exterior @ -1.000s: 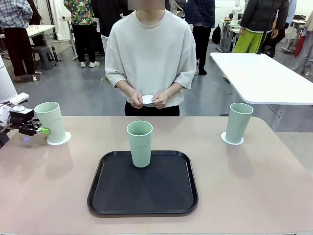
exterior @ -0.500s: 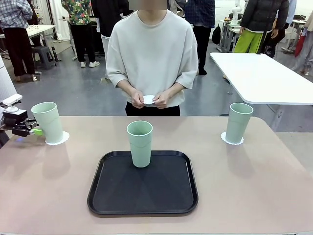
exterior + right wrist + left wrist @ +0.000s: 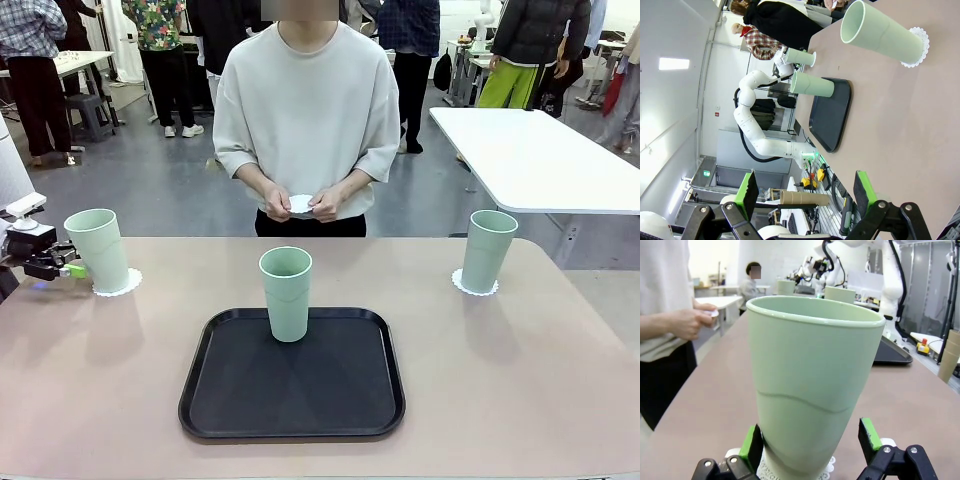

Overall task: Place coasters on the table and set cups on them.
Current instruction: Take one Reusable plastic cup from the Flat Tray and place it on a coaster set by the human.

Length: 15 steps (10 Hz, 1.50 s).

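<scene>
Three mint-green cups are in view. The left cup [image 3: 97,250] stands on a white coaster [image 3: 118,283] on the beige table [image 3: 520,380]. My left gripper [image 3: 72,268] is at its left side, open. In the left wrist view the same cup [image 3: 810,365] and coaster [image 3: 826,475] sit between the green pads [image 3: 869,434], and that gripper [image 3: 810,439] has a gap at the right pad. The right cup [image 3: 487,250] stands on its coaster [image 3: 470,286]. The middle cup [image 3: 286,293] stands on the black tray [image 3: 300,400]. The person's hands hold another coaster [image 3: 302,204]. My right gripper [image 3: 804,192] is open and holds nothing, well away from the nearest cup [image 3: 880,32].
The tray [image 3: 832,112] lies in the table's middle near the front edge. A white table [image 3: 540,160] stands behind at the right. The person stands at the far edge, and other people are farther back. My left arm [image 3: 744,114] appears beyond the tray in the right wrist view.
Since one second ago my left gripper has drawn back a little to the left of the left cup, which shifted slightly left on its coaster. Over the last half second nothing moved.
</scene>
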### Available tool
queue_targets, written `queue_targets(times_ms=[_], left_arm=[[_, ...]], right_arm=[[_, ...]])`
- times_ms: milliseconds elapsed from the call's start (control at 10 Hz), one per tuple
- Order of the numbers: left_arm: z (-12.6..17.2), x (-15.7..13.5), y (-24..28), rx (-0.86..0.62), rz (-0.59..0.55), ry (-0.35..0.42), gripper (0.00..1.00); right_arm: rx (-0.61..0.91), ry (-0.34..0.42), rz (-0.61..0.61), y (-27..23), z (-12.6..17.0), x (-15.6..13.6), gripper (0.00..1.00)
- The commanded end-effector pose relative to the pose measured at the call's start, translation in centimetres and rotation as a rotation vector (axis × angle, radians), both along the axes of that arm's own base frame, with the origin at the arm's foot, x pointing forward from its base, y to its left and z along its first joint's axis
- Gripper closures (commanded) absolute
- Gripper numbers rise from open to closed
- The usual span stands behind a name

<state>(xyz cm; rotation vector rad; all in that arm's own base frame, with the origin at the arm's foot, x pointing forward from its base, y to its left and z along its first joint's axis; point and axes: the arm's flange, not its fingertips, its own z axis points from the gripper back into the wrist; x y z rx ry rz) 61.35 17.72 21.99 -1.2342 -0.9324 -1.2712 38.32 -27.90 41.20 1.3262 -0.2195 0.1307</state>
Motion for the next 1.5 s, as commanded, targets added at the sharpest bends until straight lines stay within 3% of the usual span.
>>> queue_targets(times_ms=[0,400,600,800,1100,1300,1400], left_arm=[[0.7,0.4,1.1,0.026,-0.016,0.002,0.00],[1.7,0.2,3.1,0.055,0.014,-0.026,0.00],[2.6,-0.1,4.2,0.155,0.044,-0.039,0.00],[6.9,-2.8,4.9,0.462,0.047,-0.119,0.00],[16.1,-10.4,1.9,0.721,-0.060,-0.360,0.00],[19.3,-13.7,-1.3,0.800,-0.114,-0.390,0.00],[21.1,-15.5,-3.3,0.803,-0.096,-0.334,0.00]], right_arm=[[-0.003,0.007,-0.005,0.2,0.0,-0.2,0.00],[-0.003,0.007,-0.005,0.2,0.0,-0.2,0.00],[-0.003,0.007,-0.005,0.2,0.0,-0.2,0.00],[-0.003,0.007,-0.005,0.2,0.0,-0.2,0.00],[-0.003,0.007,-0.005,0.2,0.0,-0.2,0.00],[-0.003,0.007,-0.005,0.2,0.0,-0.2,0.00],[-0.003,0.007,-0.005,0.2,0.0,-0.2,0.00]])
